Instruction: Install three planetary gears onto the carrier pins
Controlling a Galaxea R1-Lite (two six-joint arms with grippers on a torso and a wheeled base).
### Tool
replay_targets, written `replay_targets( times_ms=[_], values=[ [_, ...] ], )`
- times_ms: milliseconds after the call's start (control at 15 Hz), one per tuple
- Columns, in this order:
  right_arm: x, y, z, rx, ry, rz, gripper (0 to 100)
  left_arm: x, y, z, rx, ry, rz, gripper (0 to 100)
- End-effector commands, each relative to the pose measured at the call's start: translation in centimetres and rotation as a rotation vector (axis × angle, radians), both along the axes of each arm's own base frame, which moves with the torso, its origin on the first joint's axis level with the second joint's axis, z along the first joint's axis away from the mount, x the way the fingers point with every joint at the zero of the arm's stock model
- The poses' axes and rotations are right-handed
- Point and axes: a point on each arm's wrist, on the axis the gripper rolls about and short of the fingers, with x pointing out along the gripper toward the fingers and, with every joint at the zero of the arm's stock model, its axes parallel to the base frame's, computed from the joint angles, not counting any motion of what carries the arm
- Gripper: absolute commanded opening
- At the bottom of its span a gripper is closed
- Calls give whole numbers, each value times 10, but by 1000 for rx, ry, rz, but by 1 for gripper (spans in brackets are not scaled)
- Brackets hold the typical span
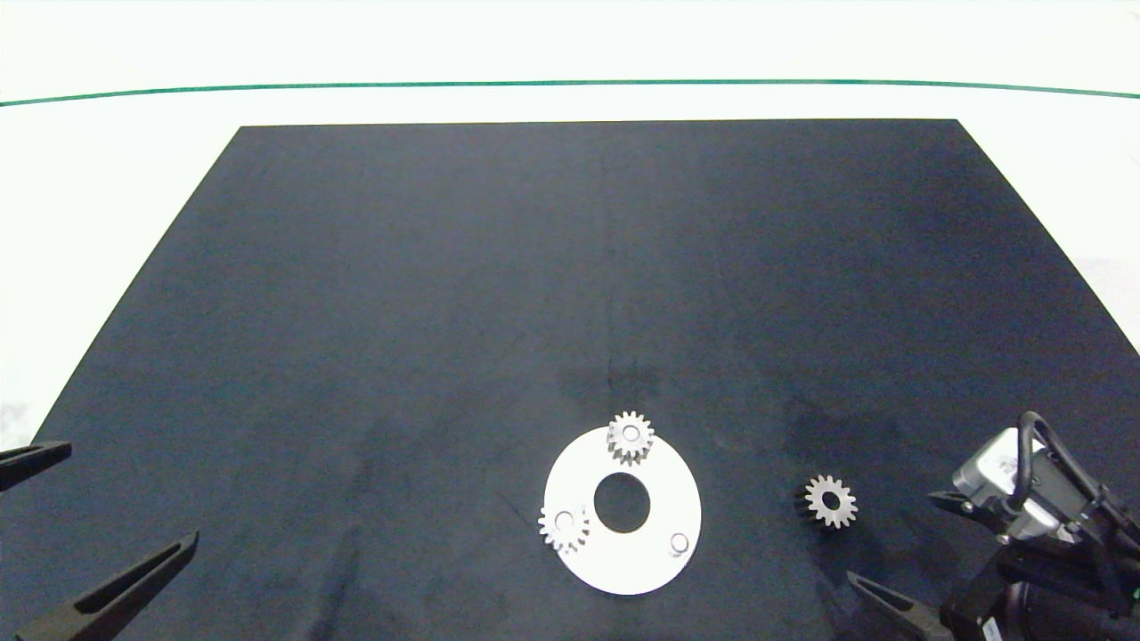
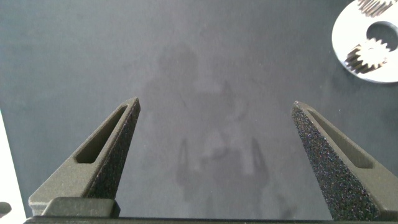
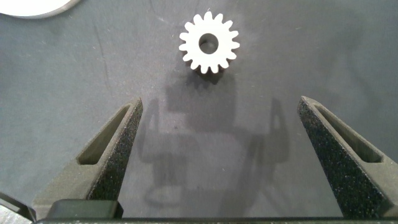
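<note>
From above, the white disc (image 1: 622, 561) lies flat on the dark mat (image 1: 445, 294) that covers my table (image 1: 107, 178). Two gears sit on its pins: one (image 1: 631, 437) at the far edge, one (image 1: 564, 527) at the left edge. The third pin (image 1: 679, 542), near the right edge, stands bare. The third gear (image 1: 830, 501) lies flat on the mat, to the right of the disc and apart from it. My left pincer (image 1: 53, 525) is at the lower left corner, well away from the disc. My right pincer (image 1: 917, 556) is at the lower right, near the loose gear.

Through my left wrist, my left pincer (image 2: 216, 109) is spread wide over bare mat, holding nothing; the disc (image 2: 348, 37) shows at one corner.

Through my right wrist, my right pincer (image 3: 220, 102) is spread wide too, empty, and the loose gear (image 3: 209, 42) lies just beyond the fingertips, touching neither.
</note>
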Motion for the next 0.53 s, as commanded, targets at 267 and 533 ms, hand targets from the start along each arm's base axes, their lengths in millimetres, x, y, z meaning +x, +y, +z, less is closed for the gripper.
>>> replay_targets(
  times_ms=[267, 533],
  values=[
    [25, 18, -5, 10, 44, -7, 100, -6, 3, 1, -13, -24, 2, 100],
    [33, 24, -10, 15, 28, -6, 100, -6, 3, 1, -13, -24, 0, 100]
  ],
)
